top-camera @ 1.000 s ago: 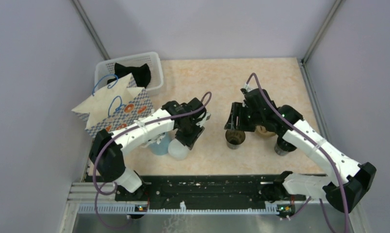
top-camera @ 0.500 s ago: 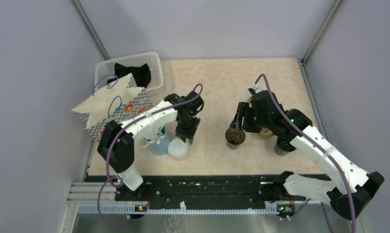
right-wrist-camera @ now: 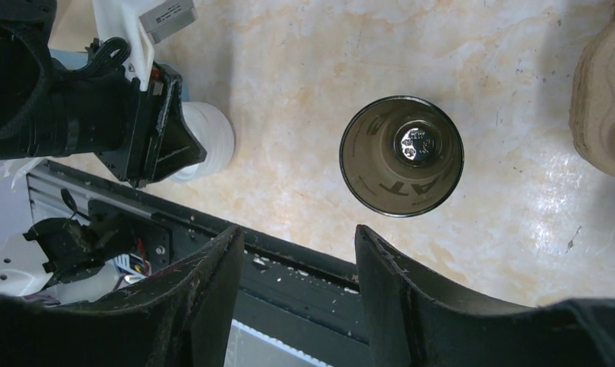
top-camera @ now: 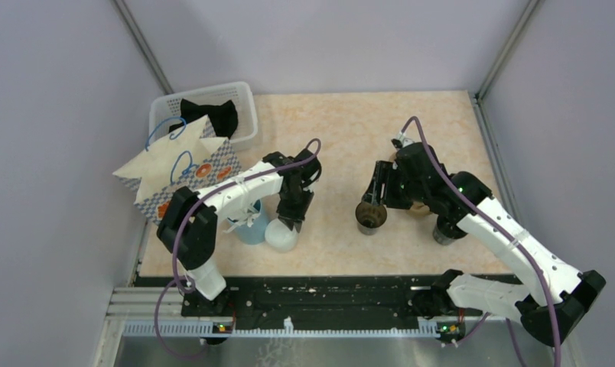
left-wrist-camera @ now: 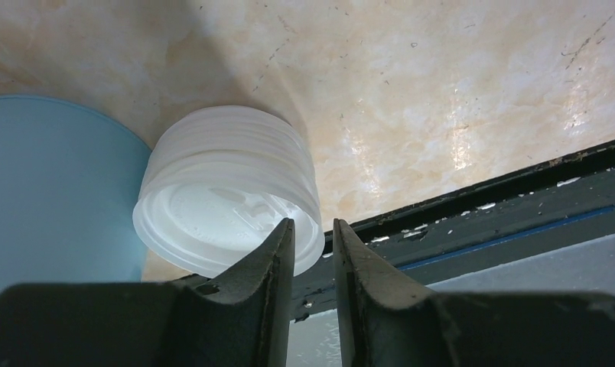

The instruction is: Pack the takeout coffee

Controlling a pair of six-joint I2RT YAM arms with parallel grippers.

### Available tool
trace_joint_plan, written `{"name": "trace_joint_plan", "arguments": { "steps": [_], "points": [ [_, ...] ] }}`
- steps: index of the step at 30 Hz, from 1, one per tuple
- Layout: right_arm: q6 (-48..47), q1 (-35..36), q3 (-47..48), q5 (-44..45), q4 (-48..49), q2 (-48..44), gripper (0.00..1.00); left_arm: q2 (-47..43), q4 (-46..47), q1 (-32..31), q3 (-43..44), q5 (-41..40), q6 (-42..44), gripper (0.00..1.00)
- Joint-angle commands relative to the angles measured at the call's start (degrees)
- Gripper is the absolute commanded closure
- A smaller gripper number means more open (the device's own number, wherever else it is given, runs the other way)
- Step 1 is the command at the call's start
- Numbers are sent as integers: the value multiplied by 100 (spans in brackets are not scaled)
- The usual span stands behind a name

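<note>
A dark brown-black takeout cup stands upright on the table with its top open and no lid on it. In the top view this cup is right under my right gripper. The right gripper hangs open above the cup and a little nearer than it, empty. A stack of white lids sits beside a light blue cup. My left gripper is at the stack's right rim. A narrow gap shows between its jaws, and one finger overlaps the top lid's edge.
A second dark cup is half hidden by the right arm. A brown pulp carrier lies just right of the open cup. A patterned paper bag and a white basket stand at the back left. The black rail runs along the near edge.
The left wrist has swung upright over the lid stack and its jaws have narrowed. The right arm shifted slightly right early on, then held still over the open cup.
</note>
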Motion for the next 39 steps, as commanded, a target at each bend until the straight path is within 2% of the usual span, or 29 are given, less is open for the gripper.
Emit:
{"name": "trace_joint_plan", "arguments": {
  "steps": [1, 16, 31, 39],
  "points": [
    [20, -46, 15, -15, 123, -17, 44, 69, 137, -12, -63, -131, 37, 70],
    [-19, -46, -18, -31, 157, 13, 44, 134, 143, -12, -109, -18, 96, 69],
    [-22, -48, -61, -36, 198, 5, 45, 201, 200, -30, -165, 128, 141, 63],
    [-26, -44, -84, -29, 209, -13, 44, 230, 198, -39, -152, 83, 158, 72]
  ]
}}
